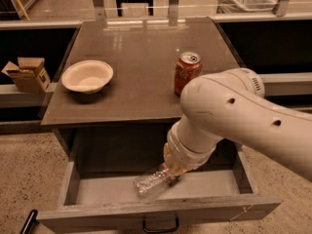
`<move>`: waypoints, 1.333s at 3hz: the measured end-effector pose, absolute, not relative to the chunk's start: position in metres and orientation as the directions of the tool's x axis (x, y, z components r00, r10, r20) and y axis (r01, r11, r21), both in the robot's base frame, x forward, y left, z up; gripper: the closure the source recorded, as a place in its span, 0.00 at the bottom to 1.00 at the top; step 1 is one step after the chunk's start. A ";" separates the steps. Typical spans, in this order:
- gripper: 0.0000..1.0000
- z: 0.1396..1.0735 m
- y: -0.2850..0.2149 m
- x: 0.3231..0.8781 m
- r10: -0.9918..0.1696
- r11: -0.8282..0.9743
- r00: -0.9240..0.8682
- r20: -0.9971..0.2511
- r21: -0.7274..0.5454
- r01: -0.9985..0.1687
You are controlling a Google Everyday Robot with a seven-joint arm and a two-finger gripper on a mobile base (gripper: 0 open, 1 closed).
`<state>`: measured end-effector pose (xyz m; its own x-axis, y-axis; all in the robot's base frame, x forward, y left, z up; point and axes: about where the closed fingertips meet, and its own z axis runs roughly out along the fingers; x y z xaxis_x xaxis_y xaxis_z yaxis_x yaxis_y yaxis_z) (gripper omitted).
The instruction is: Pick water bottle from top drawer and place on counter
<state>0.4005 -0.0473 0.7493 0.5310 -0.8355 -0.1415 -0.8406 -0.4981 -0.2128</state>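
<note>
- The counter (pixel 141 89) is the biggest thing we see. It carries a bowl and a can, and bare top lies between and in front of them, so we judge there is room for the bottle.
- Our arm (pixel 234 116) comes in from the right, bends over the counter's front edge and reaches down into the drawer.
- The drawer (pixel 161 212) is pulled out, so opening it is no part of what is left.
- The bowl (pixel 87 75) sits on the left of the counter, well apart from the can.
- The can (pixel 187 72) stands upright on the right, just behind the arm's elbow.
- The bottle (pixel 152 182) lies on its side on the drawer floor near the middle, with its far end running up under our wrist.
- The gripper (pixel 172 170) is down at that far end of the bottle and mostly hidden by the wrist. We cannot tell whether it is spread or has closed on the bottle.
- So we cannot say whether the reach is still under way. A sure grasp, the lift out and the placing on the counter are not yet done.
</note>
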 end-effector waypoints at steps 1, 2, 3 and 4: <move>0.36 0.734 -0.030 0.404 -0.783 -0.587 0.615 -0.096 -0.218 -0.780; 0.05 0.712 -0.016 0.407 -0.723 -0.667 0.687 -0.074 -0.189 -0.721; 0.00 0.696 -0.011 0.409 -0.696 -0.699 0.714 -0.076 -0.158 -0.698; 0.21 0.673 -0.007 0.417 -0.684 -0.720 0.728 -0.056 -0.112 -0.685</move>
<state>0.4172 -0.0071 0.6734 0.7276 -0.6837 -0.0565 -0.6851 -0.7198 -0.1118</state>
